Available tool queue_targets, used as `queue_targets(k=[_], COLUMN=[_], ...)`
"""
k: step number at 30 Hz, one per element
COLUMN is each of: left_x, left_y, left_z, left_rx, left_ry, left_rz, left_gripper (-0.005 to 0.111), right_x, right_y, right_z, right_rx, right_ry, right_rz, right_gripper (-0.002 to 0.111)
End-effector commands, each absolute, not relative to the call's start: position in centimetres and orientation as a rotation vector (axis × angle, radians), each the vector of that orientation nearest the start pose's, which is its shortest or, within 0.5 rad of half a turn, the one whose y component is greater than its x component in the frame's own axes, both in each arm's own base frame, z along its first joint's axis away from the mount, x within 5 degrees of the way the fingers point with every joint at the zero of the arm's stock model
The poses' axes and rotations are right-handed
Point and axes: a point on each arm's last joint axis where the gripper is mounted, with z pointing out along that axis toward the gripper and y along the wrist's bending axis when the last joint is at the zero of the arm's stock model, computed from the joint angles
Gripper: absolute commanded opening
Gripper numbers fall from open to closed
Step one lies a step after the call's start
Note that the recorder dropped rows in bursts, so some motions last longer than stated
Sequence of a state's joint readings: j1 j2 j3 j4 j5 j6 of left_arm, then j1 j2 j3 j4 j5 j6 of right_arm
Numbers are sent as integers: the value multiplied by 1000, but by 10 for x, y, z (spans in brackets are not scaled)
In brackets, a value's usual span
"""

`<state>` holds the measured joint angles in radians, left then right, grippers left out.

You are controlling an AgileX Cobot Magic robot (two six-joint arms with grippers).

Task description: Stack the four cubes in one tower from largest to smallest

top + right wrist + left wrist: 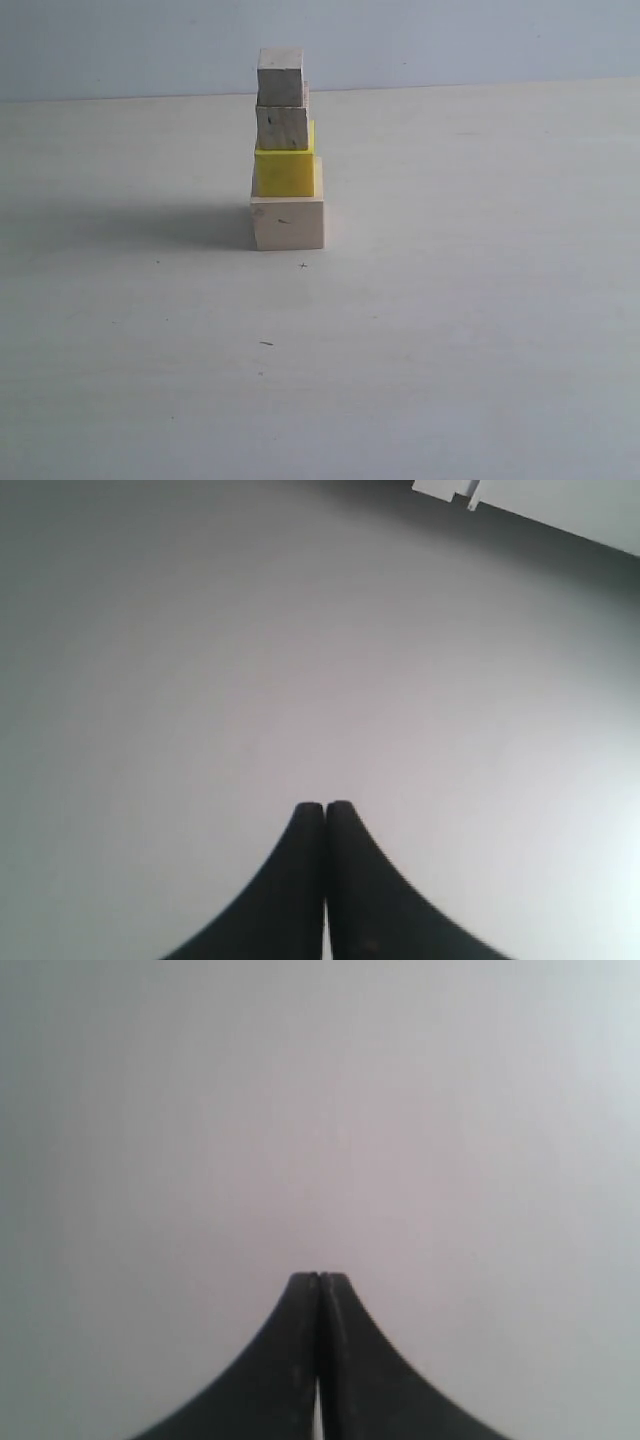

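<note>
**Tower [285, 150] looks complete, and I hold nothing**

My left end effector [319, 1278] is closed tight. Its two dark fingers press together with nothing between them. Its camera sees only a blank, pale wall or ceiling ahead, and no cube shows there.

Only the exterior view shows the work itself. A little left of the middle of the bench, the largest cube [287, 223], pale wood, sits on the surface. The yellow cube [285, 172] rests on it, the medium grainy cube [282, 127] on that, and the smallest cube [280, 77] on top. All four touch in one upright column. Their left faces line up nearly flush, so the stepped ledges show on the right side rather than evenly all round. Neither of my arms appears in that view, so both are well apart from the stack.

My right end effector [326, 806] is likewise shut and empty, facing a blank wall or ceiling. Its camera catches one thing the others miss, a small white fitting [445, 488] at the frame's edge. I cannot tell what it is.

As I judge it, the stacking is done. The order reads largest to smallest, and no cube is left lying on the bench. The next move calls for no grasp, only for keeping both arms clear of the column. The upper cubes sit off-centre, and a brush from the side could tip them. Neither wrist camera sees the stack, so only the exterior view can confirm the result.
</note>
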<state>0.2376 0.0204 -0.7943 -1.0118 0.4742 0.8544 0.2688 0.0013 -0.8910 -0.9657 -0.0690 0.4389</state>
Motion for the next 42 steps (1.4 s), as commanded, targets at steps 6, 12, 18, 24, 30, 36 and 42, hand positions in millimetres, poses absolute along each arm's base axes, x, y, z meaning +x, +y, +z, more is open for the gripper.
queue_targets(k=[6, 12, 18, 24, 30, 36, 42], left_x=[-50, -16, 4, 13, 14, 14, 14], left_y=[-41, -35, -33, -32, -34, -34, -34], left_z=[400, 361, 329, 315, 310, 310, 310], left_rx=[205, 155, 147, 129, 153, 155, 155], left_ry=[1094, 1251, 1358, 1402, 1431, 1433, 1433], left_rz=[-292, -385, -423, -426, -437, -432, -432], left_gripper=[0, 0, 0, 0, 0, 0, 0], right_x=[-76, -73, -80, -80, -80, -80, -80], right_y=[-45, -17, 3, 6, 7, 7, 7], right_z=[426, 410, 403, 396, 394, 394, 394], right_rx=[200, -103, -477, -520, -532, -532, -532], right_ry=[1054, 1266, 1263, 1334, 1350, 1349, 1349], right_rz=[282, 379, 312, 322, 337, 341, 341], right_gripper=[0, 0, 0, 0, 0, 0, 0])
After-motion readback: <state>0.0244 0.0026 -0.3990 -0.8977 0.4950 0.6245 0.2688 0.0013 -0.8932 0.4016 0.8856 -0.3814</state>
